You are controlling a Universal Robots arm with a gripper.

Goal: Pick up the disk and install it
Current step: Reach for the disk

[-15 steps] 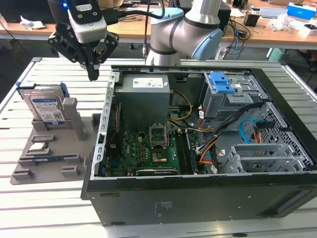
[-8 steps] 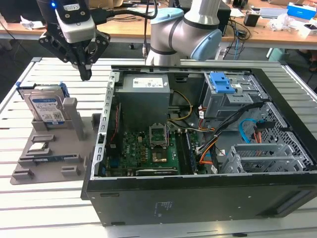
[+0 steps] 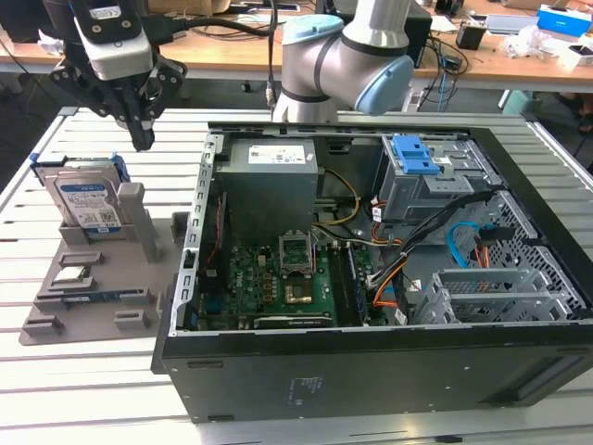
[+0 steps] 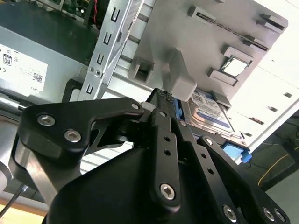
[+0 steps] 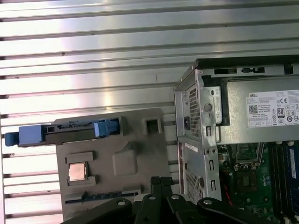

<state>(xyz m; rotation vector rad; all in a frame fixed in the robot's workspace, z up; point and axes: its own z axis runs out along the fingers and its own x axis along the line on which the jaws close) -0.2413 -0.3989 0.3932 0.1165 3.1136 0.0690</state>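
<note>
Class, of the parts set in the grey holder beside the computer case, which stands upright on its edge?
The disk, the one with the white-and-blue label on its face, stands upright on its edge; the square silver chip lies flat.

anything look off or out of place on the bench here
Nothing stands out. The disk stands upright in its slot on the grey holder, the chip sits in its recess, and the gripper hangs above, touching nothing.

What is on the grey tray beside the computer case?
On the tray, the disk stands upright in a slot and a chip lies flat. The slot covers the disk's lower edge.
</note>
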